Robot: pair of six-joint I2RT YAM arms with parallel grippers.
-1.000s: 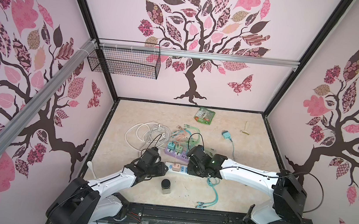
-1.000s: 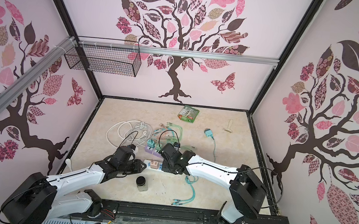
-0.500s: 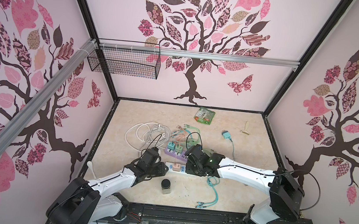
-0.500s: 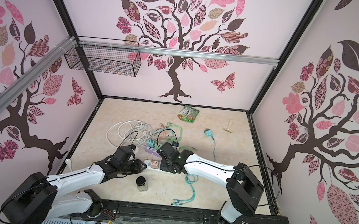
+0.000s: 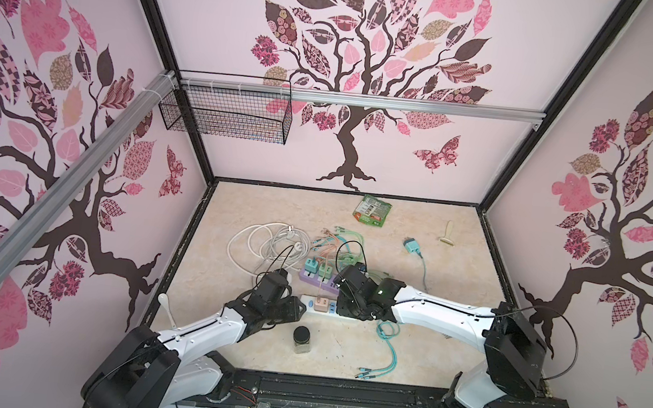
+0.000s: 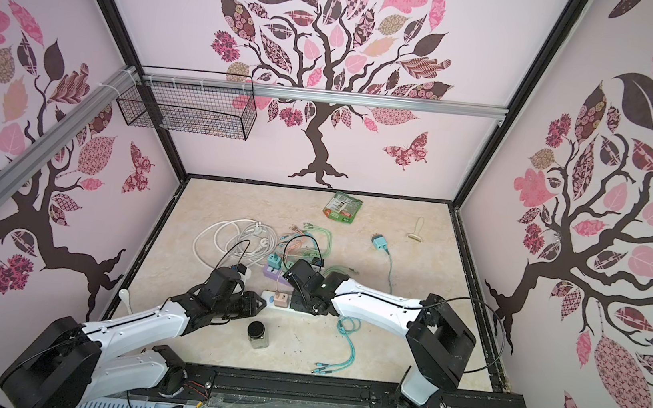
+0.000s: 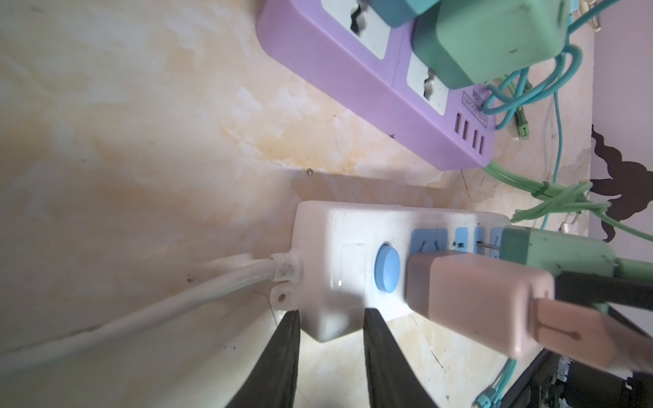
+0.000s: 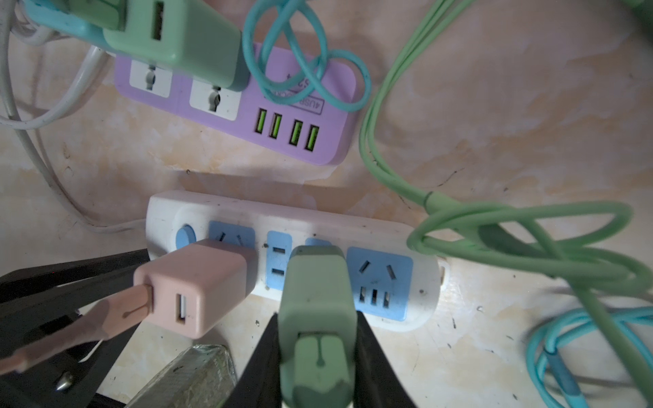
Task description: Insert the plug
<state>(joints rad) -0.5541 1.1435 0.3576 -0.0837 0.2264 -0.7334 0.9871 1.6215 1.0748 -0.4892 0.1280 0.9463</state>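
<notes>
The right hand (image 8: 316, 318) is closed on the green plug (image 8: 314, 279), with one finger on each side of its body. The plug stands over a middle socket of the white strip (image 8: 420, 272), directly in front of this hand. In the left wrist view a bare metal pin shows between plug and strip, so the plug is not pushed fully in.

The left hand (image 7: 330, 314) is only a little open and clamps the cord end of the white strip between its two fingers, close to the blue switch (image 7: 387, 270). Between the two hands, the pink plug (image 8: 198, 286) sits in the socket next to the switch.

Just beyond both hands lies the purple strip (image 8: 243, 113). Its sockets hold a green charger (image 8: 183, 39) and a teal charger (image 8: 53, 21).

On the near side, between the hands, a glass jar (image 5: 302, 339) with a black lid stands upright on the bench (image 5: 455, 270). What is in it I cannot tell. A wire basket (image 5: 226, 116) hangs on the rail, far from both hands.
</notes>
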